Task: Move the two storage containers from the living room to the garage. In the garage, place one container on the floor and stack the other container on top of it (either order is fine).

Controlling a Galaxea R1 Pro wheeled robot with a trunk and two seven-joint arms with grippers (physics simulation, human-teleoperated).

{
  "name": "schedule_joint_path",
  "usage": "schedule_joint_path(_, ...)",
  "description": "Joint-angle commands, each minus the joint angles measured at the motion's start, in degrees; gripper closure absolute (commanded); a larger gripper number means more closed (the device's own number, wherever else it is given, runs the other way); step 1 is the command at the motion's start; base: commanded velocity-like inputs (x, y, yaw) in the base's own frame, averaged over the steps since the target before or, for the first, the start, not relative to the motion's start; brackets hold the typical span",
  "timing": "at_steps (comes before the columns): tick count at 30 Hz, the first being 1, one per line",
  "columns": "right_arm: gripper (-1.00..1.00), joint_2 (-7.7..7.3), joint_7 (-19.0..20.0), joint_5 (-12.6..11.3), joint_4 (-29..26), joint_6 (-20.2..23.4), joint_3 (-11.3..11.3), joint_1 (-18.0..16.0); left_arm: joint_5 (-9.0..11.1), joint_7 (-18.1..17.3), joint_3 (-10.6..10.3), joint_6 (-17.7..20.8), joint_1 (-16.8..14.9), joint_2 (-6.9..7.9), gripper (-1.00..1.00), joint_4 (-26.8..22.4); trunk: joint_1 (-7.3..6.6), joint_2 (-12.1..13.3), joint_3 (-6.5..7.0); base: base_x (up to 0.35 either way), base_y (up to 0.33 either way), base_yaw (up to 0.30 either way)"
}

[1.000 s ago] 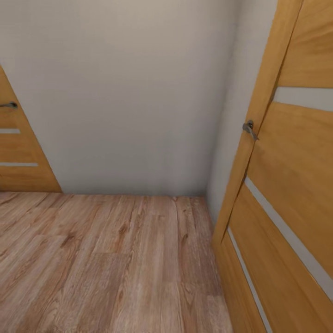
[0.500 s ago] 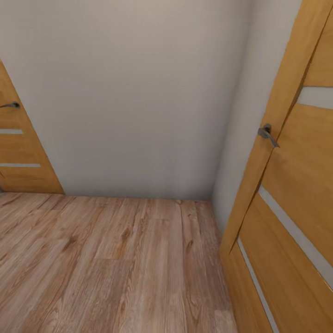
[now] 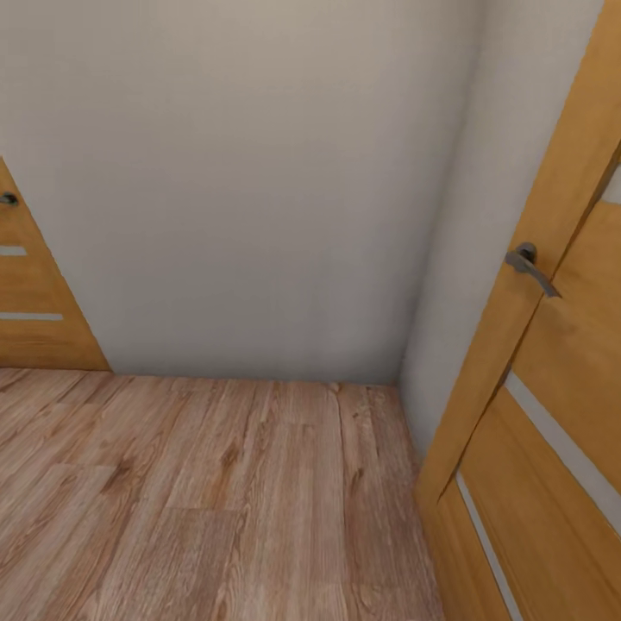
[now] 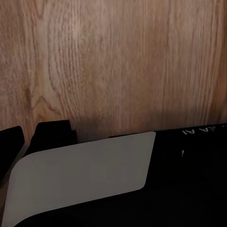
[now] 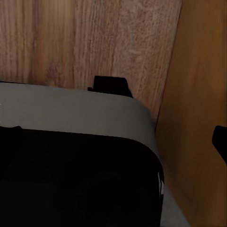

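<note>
No orange-red container shows in these frames. The head view looks into a corner of a hallway, with light wood-plank floor point(image 3: 216, 500) meeting a plain white wall point(image 3: 241, 190). The left wrist view looks down on planks and my own black and grey body point(image 4: 85, 179). In the right wrist view my body point(image 5: 71, 142) sits close beside a wooden door face point(image 5: 198, 94). Small dark tips at the edges of both wrist views could be fingers. I cannot tell from them how either gripper stands.
A wooden door point(image 3: 552, 388) with a metal lever handle point(image 3: 530, 263) stands close on the right. Another wooden door point(image 3: 26, 319) is at the far left. The white wall closes the way ahead, with open plank floor in front of it.
The whole head view has shifted: the right door and its handle slid right and lower in the picture, and the left door slid further off the left edge. The camera moved, not the things.
</note>
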Motion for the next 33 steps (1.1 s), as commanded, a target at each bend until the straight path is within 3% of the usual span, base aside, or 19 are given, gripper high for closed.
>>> schedule_joint_path(1, -1.0, 0.03, -0.05, -0.53, 0.16, -0.3, 0.48, -0.06, 0.22, -0.11, -0.31, -0.21, -0.04, 0.01, -1.0, 0.07, 0.0, -0.02, -0.05, 0.074, 0.0, 0.0)
schedule_joint_path(33, -1.0, 0.18, -0.05, -0.61, 0.19, -0.02, 0.48, -0.06, 0.21, -0.11, -0.31, -0.14, -0.04, 0.02, -1.0, 0.07, 0.0, -0.02, -0.05, 0.305, 0.0, 0.006)
